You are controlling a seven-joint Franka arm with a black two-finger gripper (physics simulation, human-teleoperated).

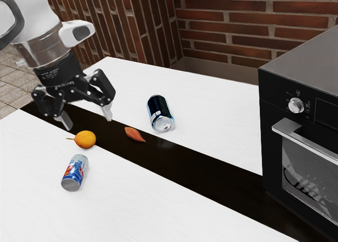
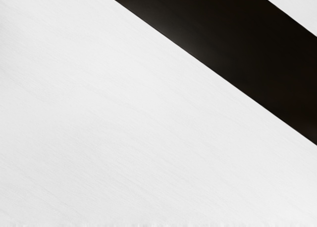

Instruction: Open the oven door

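in the exterior view's upper left, the hand (image 1: 86, 117) was held wide open above the surface (image 1: 216, 104), with nothing gripped. at the exterior view's right, the oven door (image 1: 311, 173) was seen closed.

Glossy black strip (image 1: 182, 160), smooth white tabletop (image 1: 142, 199)

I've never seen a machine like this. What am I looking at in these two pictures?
It's a computer simulation of a robot arm whose black gripper works like a two-fingered hand. The exterior view is taken from beside the arm; the wrist view comes from a camera on its hand, looking at the white table and its dark stripe. On the table are two cans, a yellow-orange fruit, a reddish pointed item and a black oven. The gripper is open, holding nothing.
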